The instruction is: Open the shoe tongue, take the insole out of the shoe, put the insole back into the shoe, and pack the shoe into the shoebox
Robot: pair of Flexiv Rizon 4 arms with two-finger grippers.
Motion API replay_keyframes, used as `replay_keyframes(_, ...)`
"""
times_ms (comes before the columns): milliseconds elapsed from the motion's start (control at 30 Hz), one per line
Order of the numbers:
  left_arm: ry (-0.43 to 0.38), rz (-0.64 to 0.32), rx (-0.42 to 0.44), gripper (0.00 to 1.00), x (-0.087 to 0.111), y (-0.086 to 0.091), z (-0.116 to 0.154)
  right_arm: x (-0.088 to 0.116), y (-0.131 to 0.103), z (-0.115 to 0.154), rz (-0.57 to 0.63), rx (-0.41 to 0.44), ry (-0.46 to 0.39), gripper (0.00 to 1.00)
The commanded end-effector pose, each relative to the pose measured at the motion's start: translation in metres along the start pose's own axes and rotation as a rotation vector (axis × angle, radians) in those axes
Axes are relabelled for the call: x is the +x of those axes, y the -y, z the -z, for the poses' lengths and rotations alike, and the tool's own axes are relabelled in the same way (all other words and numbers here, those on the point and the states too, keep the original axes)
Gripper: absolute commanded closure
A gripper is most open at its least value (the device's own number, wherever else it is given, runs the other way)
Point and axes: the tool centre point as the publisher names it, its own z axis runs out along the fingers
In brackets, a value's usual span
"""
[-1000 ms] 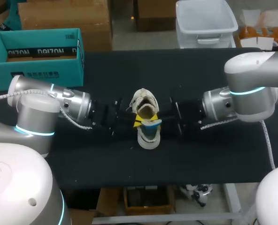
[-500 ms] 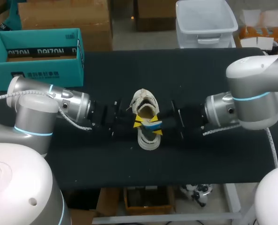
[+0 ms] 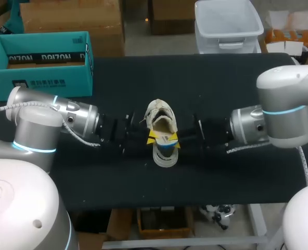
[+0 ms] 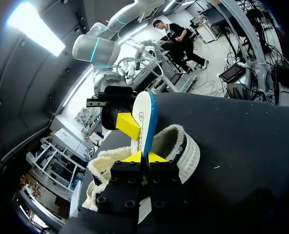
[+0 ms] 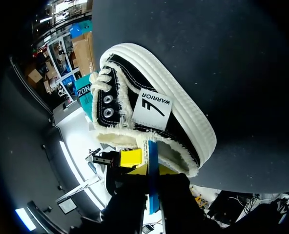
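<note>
Pinching the upright insole from opposite sides, left claw and right claw are nearly closed on it. It stands over the heel opening of the shoe, midway between both arms.

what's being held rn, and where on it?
The insole, upright over the shoe: left gripper pinches one edge, right gripper the opposite edge.

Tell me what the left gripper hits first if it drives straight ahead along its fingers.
Shut on the insole, the left gripper would probably meet the right gripper first, facing it across the shoe; depth is unclear.
</note>
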Motion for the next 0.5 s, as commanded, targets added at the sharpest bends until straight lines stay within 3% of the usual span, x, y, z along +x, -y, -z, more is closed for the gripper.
replay_keyframes(33, -0.007, -0.026, 0.008, 0.67, 0.000, 0.014, 0.002, 0.002, 0.001, -0.004, 0.010, -0.003, 0.009, 1.00)
replay_keyframes(100, -0.003, -0.035, 0.015, 0.64, -0.001, 0.018, 0.002, 0.003, 0.003, -0.005, 0.015, -0.010, 0.014, 1.00)
replay_keyframes(267, 0.005, -0.051, 0.029, 0.66, -0.001, 0.025, 0.003, 0.006, 0.006, -0.009, 0.018, -0.027, 0.033, 1.00)
replay_keyframes(300, 0.007, -0.060, 0.031, 0.95, -0.001, 0.028, 0.002, 0.007, 0.008, -0.012, 0.019, -0.037, 0.049, 1.00)
replay_keyframes(333, 0.006, -0.062, 0.030, 1.00, -0.002, 0.028, 0.001, 0.007, 0.009, -0.012, 0.018, -0.039, 0.051, 1.00)
replay_keyframes(500, -0.002, -0.067, 0.021, 1.00, 0.000, 0.026, -0.002, 0.006, 0.013, -0.012, 0.019, -0.084, 0.076, 1.00)
